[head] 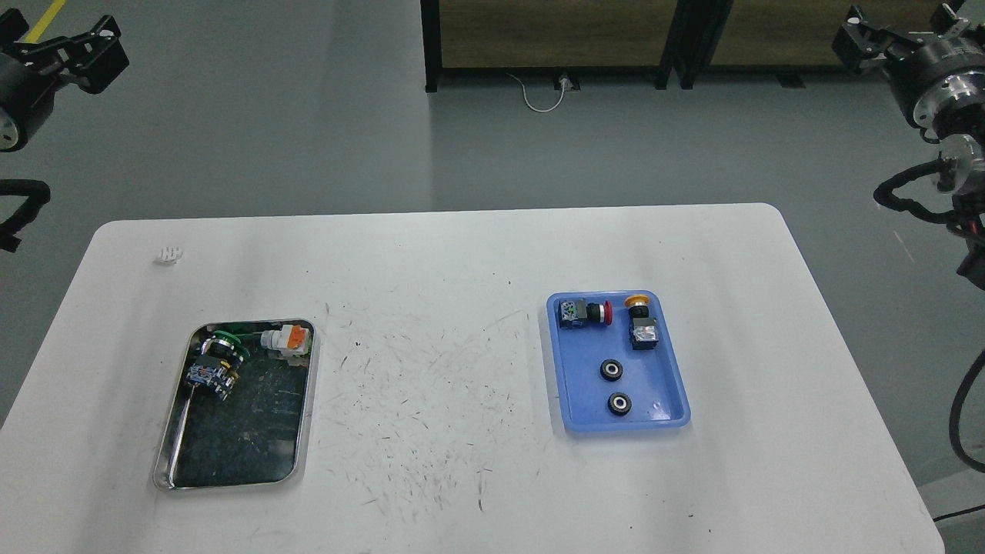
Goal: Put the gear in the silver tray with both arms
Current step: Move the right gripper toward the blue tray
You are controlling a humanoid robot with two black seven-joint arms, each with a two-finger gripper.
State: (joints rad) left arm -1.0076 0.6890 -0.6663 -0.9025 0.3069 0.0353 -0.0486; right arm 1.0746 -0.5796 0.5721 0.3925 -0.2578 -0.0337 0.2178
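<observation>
Two small black gears with silver hubs, one (pixel 612 370) just behind the other (pixel 619 403), lie in the blue plastic tray (pixel 669 400) on the right of the table. The silver tray (pixel 304 415) sits on the left and holds a green-capped switch (pixel 219 362) and a white-and-orange switch (pixel 283 339) at its far end. My left gripper (pixel 58 35) hangs high at the top left, off the table, its fingers spread and holding nothing. At the top right my right gripper (pixel 902 19) is raised the same way, open and holding nothing.
The blue tray also holds a red-button switch (pixel 585 313) and a yellow-button switch (pixel 640 323) at its far end. A small white part (pixel 169 254) lies near the table's far left corner. Scuff marks cover the white tabletop (pixel 431 385) between the trays.
</observation>
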